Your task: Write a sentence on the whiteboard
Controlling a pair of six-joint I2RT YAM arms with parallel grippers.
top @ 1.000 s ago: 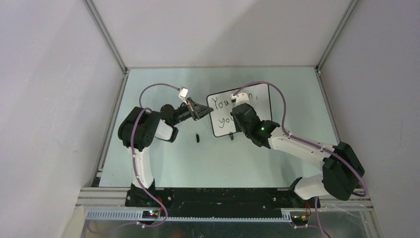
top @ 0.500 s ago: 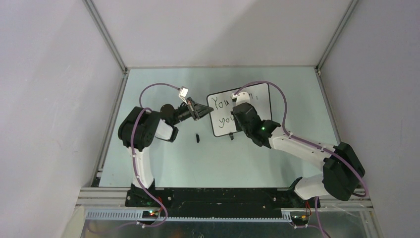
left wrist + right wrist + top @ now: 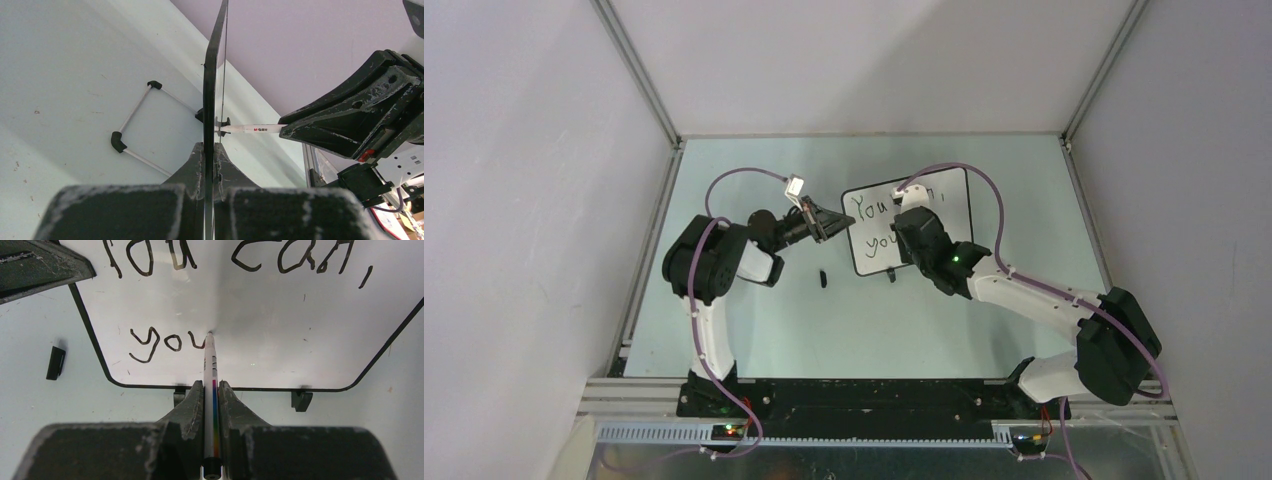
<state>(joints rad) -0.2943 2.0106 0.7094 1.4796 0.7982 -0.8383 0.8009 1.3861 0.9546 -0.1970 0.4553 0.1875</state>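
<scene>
Clutter: black piece (image 3: 822,277) near-left of whiteboard (image 3: 952,205); right arm (image 3: 1024,290) hides part of sentence (image 3: 864,208) (top view) | whiteboard mid-table, faces near, long axis left-right | left gripper (image 3: 210,155) clamps its edge | right gripper (image 3: 211,390) pinches marker (image 3: 209,360)

white whiteboard (image 3: 280,340), black sentence (image 3: 173,343), rainbow-striped marker (image 3: 214,405)

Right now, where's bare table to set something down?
Bare table: the near middle in front of the whiteboard, and the strip behind it. Crowded at the board: left gripper clamps its left edge, right gripper presses a marker on it, small black piece lies near-left.
</scene>
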